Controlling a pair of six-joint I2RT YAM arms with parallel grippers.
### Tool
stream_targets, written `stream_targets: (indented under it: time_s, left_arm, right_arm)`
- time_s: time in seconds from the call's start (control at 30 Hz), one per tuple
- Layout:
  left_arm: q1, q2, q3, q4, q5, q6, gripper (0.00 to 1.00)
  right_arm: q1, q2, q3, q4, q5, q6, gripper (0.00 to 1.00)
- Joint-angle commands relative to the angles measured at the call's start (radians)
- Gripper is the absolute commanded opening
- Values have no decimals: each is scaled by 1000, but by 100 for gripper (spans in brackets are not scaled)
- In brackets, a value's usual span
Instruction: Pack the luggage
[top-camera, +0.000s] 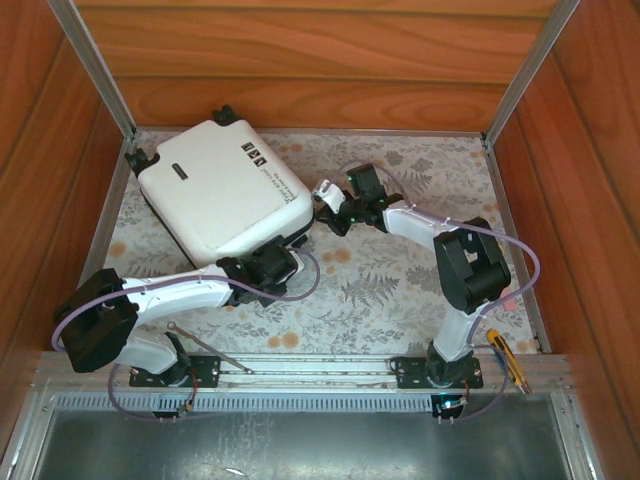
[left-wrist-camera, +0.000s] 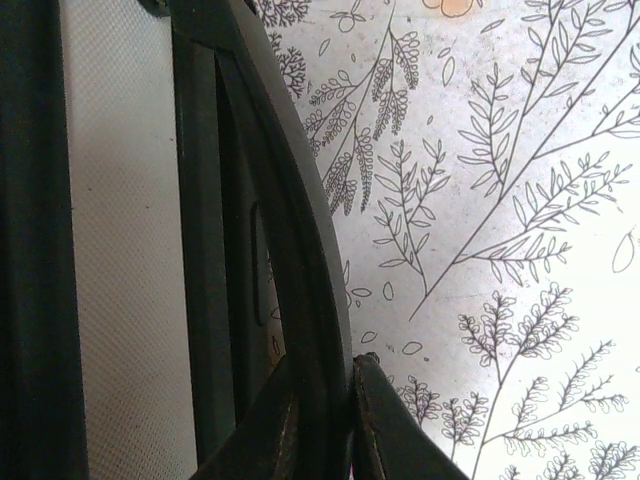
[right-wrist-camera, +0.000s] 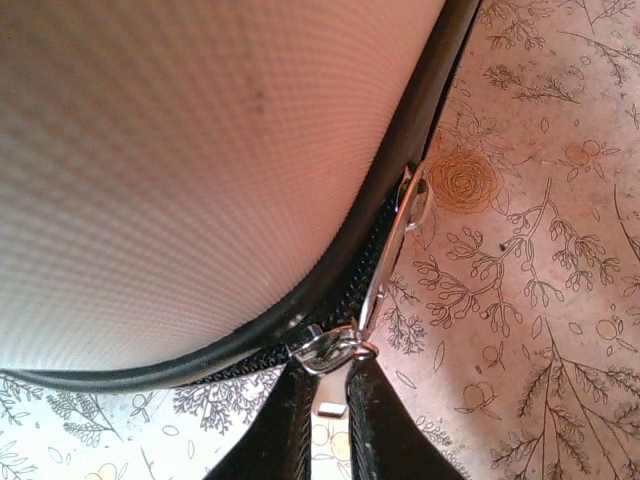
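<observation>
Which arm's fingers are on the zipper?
The right arm's fingers, pinching the metal zipper pull at the luggage's rounded corner; the left arm's fingers clamp the black rim instead.

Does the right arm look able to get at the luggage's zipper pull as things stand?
Likely yes: the right tool is shut on the zipper pull at a corner of the luggage, with nothing in between.

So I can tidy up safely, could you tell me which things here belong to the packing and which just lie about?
In use: suitcase, zip pull, left gripper, right gripper.
Lying about: yellow tool, near right; thin metal rod, near left.
</observation>
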Motion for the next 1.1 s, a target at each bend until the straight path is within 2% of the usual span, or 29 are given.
stream_targets:
  time_s: [0.0, 0.2, 0.33, 0.4, 0.5, 0.6, 0.67, 0.83, 0.93, 1.0, 1.07]
  left_arm:
    - [-37, 3, -29, 54, 253, -155, 0]
    - [-50, 16, -25, 56, 268, -142, 0]
    - [-54, 16, -25, 56, 268, -136, 0]
    - [-55, 11, -25, 56, 263, -133, 0]
    - [-59, -3, -23, 56, 247, -129, 0]
    - [-67, -33, -29, 60, 233, -125, 0]
    - [-71, -51, -35, 63, 234, -119, 0]
    - [-73, -85, -60, 80, 287, -100, 0]
    - [-74, -109, -73, 96, 327, -93, 0]
    - [-78, -125, -84, 106, 339, -79, 0]
    - [-81, -145, -100, 118, 345, -59, 0]
  right_arm:
    - [-45, 36, 86, 48, 90, -28, 0]
    - [-68, 93, 204, -20, 15, -46, 0]
    - [-70, 108, 250, -48, 51, -37, 2]
    - [-74, 104, 251, -46, 87, -9, 10]
    - [-86, 93, 238, -45, 122, 54, 35]
    - [-106, 88, 238, -61, 172, 149, 45]
    - [-128, 84, 239, -75, 167, 210, 46]
    - [-172, 36, 188, -98, 62, 291, 43]
    - [-213, -21, 115, -71, -47, 428, 42]
    - [-251, -43, 76, -59, -168, 542, 39]
    - [-286, -62, 10, 17, -352, 632, 40]
